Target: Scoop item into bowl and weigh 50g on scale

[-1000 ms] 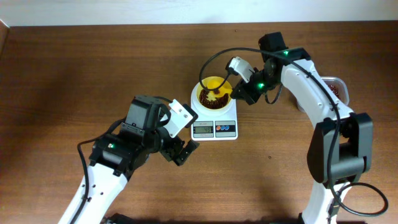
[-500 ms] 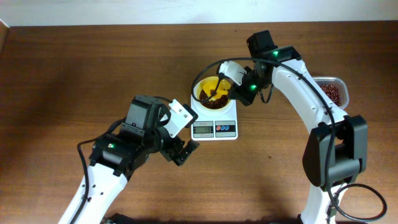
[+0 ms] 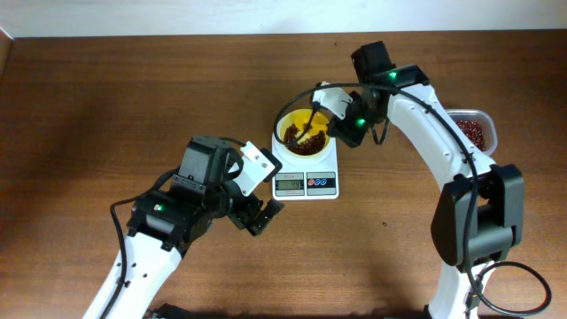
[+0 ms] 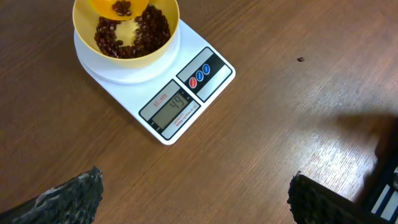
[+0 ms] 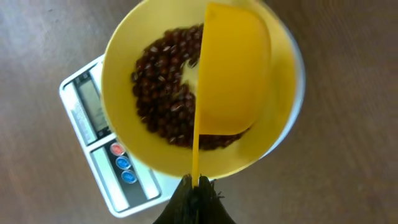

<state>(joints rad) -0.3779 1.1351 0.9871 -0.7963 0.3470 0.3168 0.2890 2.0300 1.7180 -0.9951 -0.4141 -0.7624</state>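
Brown wood-grain desk (image 3: 106, 106) under everything, with both arms reaching in from the 6 o'clock edge. The left tool (image 4: 196, 205) hangs over bare wood at about 7 o'clock from the scale, fingers spread as wide as they go, nothing in them. The right tool (image 5: 194, 200) comes in from 3 o'clock and is pinched tight on the thin handle of the yellow scoop.

The white scale (image 4: 180, 106) sits around mid-desk, display and red and blue buttons on its 6 o'clock edge; the readout looks like 49. A clear container (image 3: 477, 131) with more beans in it is off at 3 o'clock, well apart from the scale.

The bowl (image 5: 118, 87) sits on the scale's round platform, toward 12 o'clock. The scoop (image 5: 233, 74) is tipped on its side over the bowl's 12 o'clock half, a few beans in it. The beans (image 5: 161, 87) cover most of the bowl's bottom. One tiny dark speck (image 4: 300, 60) lies loose on the wood.
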